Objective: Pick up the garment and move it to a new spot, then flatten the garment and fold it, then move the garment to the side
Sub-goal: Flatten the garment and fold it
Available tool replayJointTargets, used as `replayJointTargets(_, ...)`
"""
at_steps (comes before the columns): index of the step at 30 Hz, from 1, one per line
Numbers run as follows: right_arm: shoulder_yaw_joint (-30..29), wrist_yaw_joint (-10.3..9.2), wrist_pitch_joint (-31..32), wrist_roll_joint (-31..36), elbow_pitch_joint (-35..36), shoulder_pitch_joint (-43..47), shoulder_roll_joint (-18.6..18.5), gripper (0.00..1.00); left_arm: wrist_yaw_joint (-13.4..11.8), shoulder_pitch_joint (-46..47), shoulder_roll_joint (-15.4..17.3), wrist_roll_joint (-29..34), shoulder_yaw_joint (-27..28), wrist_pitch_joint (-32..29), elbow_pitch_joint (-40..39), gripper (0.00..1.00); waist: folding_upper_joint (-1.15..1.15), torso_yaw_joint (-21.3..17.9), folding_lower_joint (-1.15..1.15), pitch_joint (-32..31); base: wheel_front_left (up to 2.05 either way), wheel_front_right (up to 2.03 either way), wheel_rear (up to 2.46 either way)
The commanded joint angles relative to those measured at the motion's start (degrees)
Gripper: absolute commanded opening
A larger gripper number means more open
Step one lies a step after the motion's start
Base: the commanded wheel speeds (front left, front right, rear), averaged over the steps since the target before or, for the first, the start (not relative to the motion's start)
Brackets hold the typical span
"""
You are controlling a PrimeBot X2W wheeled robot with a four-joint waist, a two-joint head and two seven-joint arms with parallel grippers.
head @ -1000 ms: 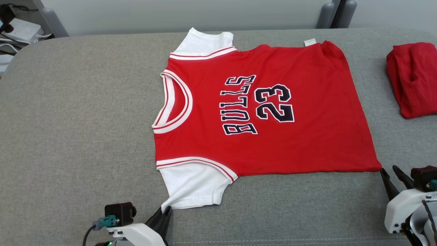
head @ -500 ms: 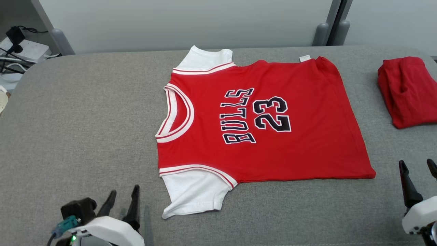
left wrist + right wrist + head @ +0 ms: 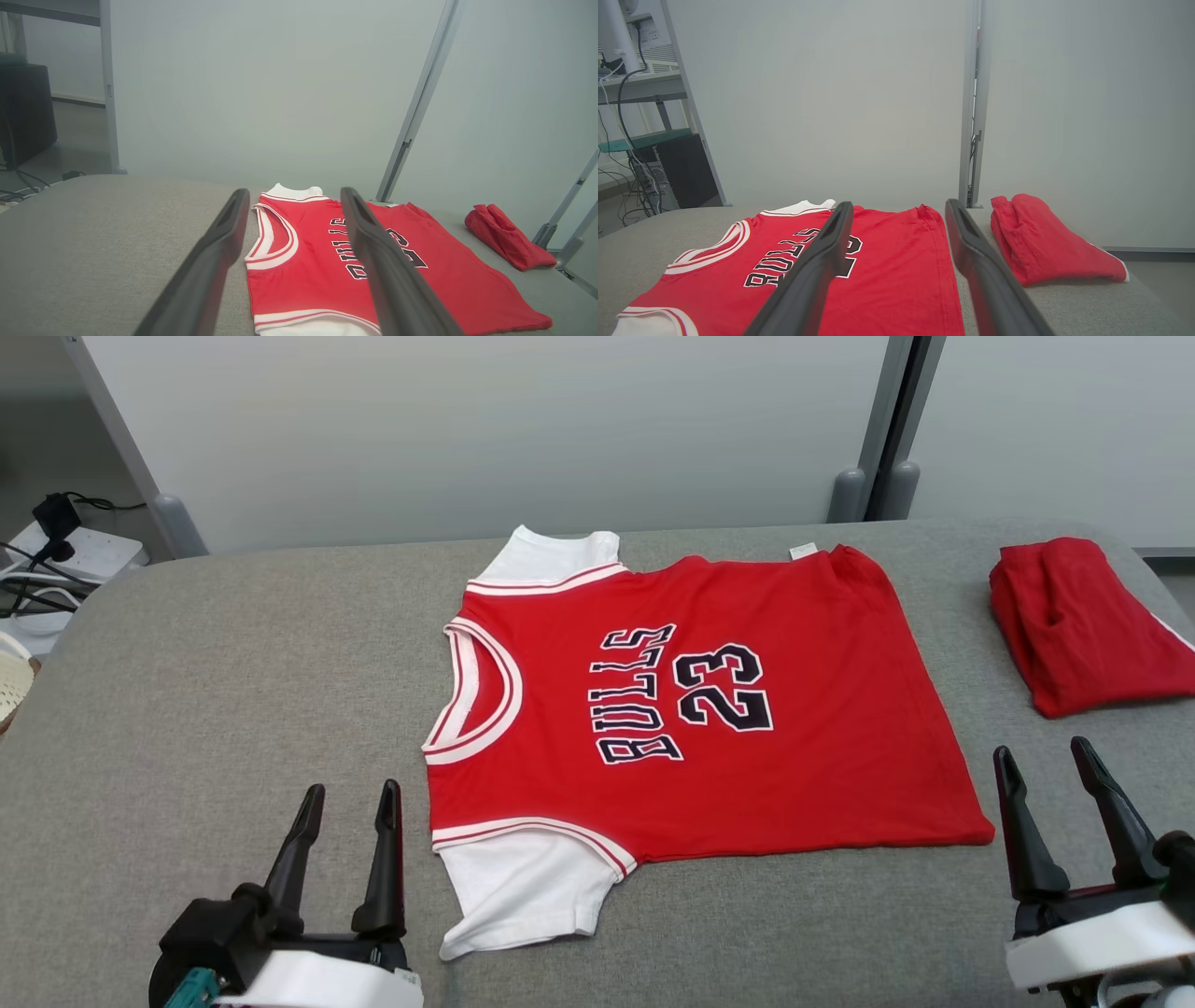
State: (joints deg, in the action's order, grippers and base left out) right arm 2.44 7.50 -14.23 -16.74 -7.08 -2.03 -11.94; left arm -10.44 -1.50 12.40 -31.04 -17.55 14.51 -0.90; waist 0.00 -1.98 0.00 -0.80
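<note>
Here's the garment (image 3: 691,709), a red jersey with white sleeves. It lies spread flat in the middle of the frame on the grey padded table (image 3: 187,709), collar to the left, hem to the right, lettering up. At the lower left, the left gripper (image 3: 353,789) hovers with its fingers spread wide and nothing between them, just beside the near white sleeve (image 3: 523,896). At the lower right, the right gripper (image 3: 1041,748) is just as wide and just as empty, a little off the near hem corner (image 3: 976,831). At the upper right sits a second red cloth (image 3: 1074,625), bundled, well apart from the jersey.

Now the handling call. This looks like thin, light knit: soft, limp, no stiffness, so it will sag wherever it goes unsupported. It's not fragile, and on that fabric top it will likely drag rather than slide. Best holds, I reckon: pinch the edges, both layers together. The left takes the near sleeve seam and the right takes the near hem corner, then both lift evenly to keep the fold line straight.
</note>
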Motion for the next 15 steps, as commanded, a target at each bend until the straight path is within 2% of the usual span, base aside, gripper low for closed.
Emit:
replayJointTargets(1,1.3,-0.01,-0.8,0.0,3.1,0.3,-0.7,1.00,0.7,0.6,-0.6,3.0,3.6,0.5,-1.4,1.00,0.00,-0.2,0.00,-0.2,0.00,0.00,0.00)
replayJointTargets(7,0.9,-0.01,-0.8,-0.6,6.2,4.8,0.9,1.00,4.6,-3.8,-5.6,12.9,8.4,0.5,-1.2,1.00,0.00,-0.5,0.00,-1.2,0.00,0.00,0.00)
replayJointTargets(15,0.1,-0.01,-0.8,-1.5,8.0,9.3,1.6,1.00,11.0,-8.0,-8.9,17.2,13.0,0.5,-1.6,1.00,0.00,-0.4,0.00,-2.4,0.00,0.00,0.00)
